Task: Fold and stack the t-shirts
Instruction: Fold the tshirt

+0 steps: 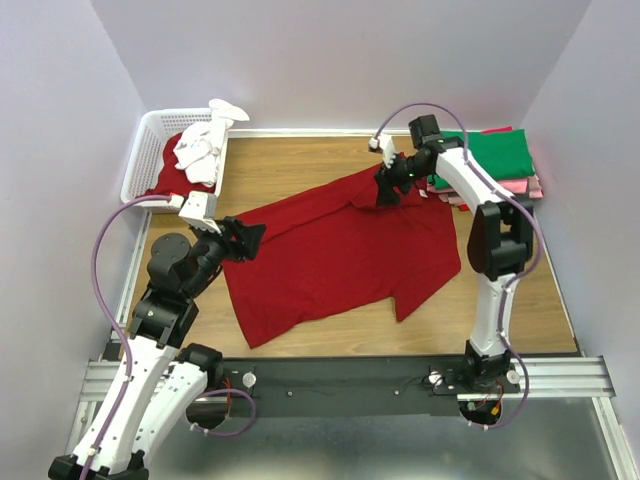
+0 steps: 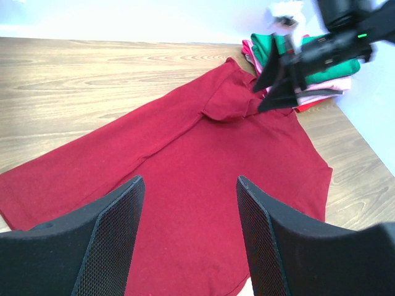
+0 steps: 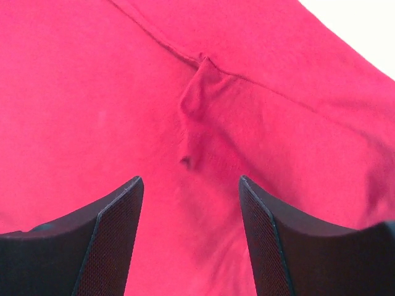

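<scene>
While left gripper [image 1: 248, 238] and right gripper [image 1: 386, 190] gape empty over dark red t-shirt [image 1: 330, 255] | folded stack [image 1: 492, 160] beside right gripper | white basket [image 1: 135, 165] beyond left gripper | wooden table [image 1: 300, 165], pale walls [image 1: 340, 60]

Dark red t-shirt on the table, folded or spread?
Spread: the dark red cloth t-shirt lies open across the wooden table, only a far flap turned over.

Bright, even overhead light; shadows faint, soft. Far wall [image 2: 123, 18] washes out white in left wrist view. Shirt [image 3: 247, 74] reads oversaturated pink close up, fingers [image 3: 105, 246] slightly soft.
</scene>
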Controlling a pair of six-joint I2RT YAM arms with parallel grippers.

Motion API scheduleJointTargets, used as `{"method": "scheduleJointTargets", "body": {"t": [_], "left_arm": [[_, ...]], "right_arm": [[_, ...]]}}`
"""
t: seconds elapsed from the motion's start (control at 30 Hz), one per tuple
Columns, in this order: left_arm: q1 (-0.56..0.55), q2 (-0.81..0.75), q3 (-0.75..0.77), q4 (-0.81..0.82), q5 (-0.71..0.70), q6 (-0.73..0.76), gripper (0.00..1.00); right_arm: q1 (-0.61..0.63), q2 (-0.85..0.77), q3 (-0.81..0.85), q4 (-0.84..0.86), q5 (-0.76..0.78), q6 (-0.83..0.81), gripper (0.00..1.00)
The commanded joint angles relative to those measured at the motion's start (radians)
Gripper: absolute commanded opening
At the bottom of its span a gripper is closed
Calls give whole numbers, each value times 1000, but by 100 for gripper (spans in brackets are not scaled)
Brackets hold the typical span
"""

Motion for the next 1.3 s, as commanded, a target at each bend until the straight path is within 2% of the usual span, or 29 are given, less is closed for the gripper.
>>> {"method": "scheduleJointTargets", "body": {"t": [0.0, 0.23, 0.27, 0.3, 0.37, 0.4, 0.43, 0.57, 0.67, 0.8, 0.83, 0.9, 0.93, 0.97, 1.0, 1.1, 1.13, 1.2, 1.23, 1.27], "left_arm": [[-5, -19, -15, 17, 0, 11, 69], [-5, 7, -11, 19, 11, 15, 69], [-5, 5, -11, 19, 12, 15, 69], [-5, 7, -12, 19, 14, 15, 69], [-5, 2, -14, 19, 16, 17, 69], [-5, 1, -14, 19, 17, 15, 69], [-5, -3, -14, 19, 17, 15, 69], [-5, -6, -14, 22, 19, 17, 69], [-5, -7, -12, 24, 22, 18, 69], [-5, -13, -14, 24, 23, 19, 69], [-5, -16, -12, 24, 22, 19, 69], [-5, -18, -15, 24, 22, 19, 69], [-5, -16, -14, 25, 23, 20, 69], [-3, -15, -14, 24, 25, 20, 69], [-5, -15, -12, 24, 25, 20, 69], [-5, -13, -12, 24, 23, 15, 69], [-5, -15, -14, 21, 11, 15, 69], [-5, -13, -14, -1, -20, -4, 82], [-5, -10, -20, -10, -41, -41, 98], [-5, -10, -23, -22, -44, -76, 98]], "right_arm": [[45, 85, 73, -68, 17, -132, 70], [71, 157, 107, -82, 85, -152, 68], [71, 159, 104, -82, 95, -147, 65], [72, 162, 103, -82, 111, -140, 53], [77, 160, 97, -82, 126, -118, 40], [77, 150, 92, -82, 128, -109, 28], [80, 141, 75, -80, 129, -95, 23], [95, 87, 8, -77, 128, -46, 16], [118, 58, -55, -74, 147, 9, 14], [135, 19, -149, -71, 126, 53, 16], [137, 12, -163, -71, 121, 57, 19], [137, -16, -177, -71, 120, 69, 27], [138, -25, -175, -74, 124, 73, 45], [137, -36, -170, -72, 125, 76, 53], [138, -54, -163, -72, 131, 81, 56], [137, -82, -121, -75, 131, 100, 58], [137, -112, -118, -74, 120, 95, 63], [137, -152, -129, -74, 94, 93, 68], [137, -198, -161, -69, 85, 81, 80], [137, -229, -161, -60, 77, 80, 87]]}}
